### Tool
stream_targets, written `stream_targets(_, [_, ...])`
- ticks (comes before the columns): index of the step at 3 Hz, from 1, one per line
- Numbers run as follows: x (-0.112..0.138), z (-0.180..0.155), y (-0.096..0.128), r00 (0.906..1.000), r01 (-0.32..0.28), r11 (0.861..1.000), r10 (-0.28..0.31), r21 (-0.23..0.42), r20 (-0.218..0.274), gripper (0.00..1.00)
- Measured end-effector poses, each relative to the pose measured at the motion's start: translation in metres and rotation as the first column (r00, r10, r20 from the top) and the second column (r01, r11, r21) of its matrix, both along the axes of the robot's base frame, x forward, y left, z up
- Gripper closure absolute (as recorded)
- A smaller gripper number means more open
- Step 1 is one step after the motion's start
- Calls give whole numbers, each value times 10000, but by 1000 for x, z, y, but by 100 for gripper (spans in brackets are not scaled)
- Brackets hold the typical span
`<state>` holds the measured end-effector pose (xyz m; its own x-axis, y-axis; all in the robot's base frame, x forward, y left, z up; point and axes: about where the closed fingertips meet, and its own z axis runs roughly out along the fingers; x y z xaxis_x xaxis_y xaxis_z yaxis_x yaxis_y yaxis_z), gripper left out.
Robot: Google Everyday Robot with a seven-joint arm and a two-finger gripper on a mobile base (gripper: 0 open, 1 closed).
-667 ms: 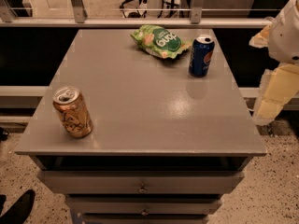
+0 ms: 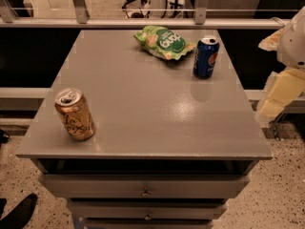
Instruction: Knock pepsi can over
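The pepsi can (image 2: 206, 57), dark blue with a silver top and a round red-white-blue logo, stands upright at the back right of the grey table (image 2: 143, 109). My gripper (image 2: 279, 94), with cream-coloured parts under a white arm housing (image 2: 293, 44), hangs at the right edge of the view. It is beyond the table's right edge, to the right of the pepsi can and a little nearer, and it does not touch the can.
A green snack bag (image 2: 164, 43) lies just left of the pepsi can at the back. A golden-brown can (image 2: 75, 114) stands at the front left. Drawers (image 2: 143, 187) are below the tabletop. A railing (image 2: 143, 22) runs behind the table.
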<state>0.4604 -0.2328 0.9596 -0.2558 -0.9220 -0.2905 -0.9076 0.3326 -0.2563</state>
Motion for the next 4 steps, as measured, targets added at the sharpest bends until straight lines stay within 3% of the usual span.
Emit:
stream_targets(1, [46, -19, -20, 9955, 655, 9931, -718, 972, 625, 0])
stream_targets(2, [99, -33, -27, 9828, 997, 9689, -1316, 2265, 1300, 0])
stream_targets(3, [153, -53, -21, 9675, 923, 9050, -1802, 4153, 1776, 0])
stream_targets(4, [189, -65, -4, 9582, 489, 8033, -2054, 5935, 1991, 0])
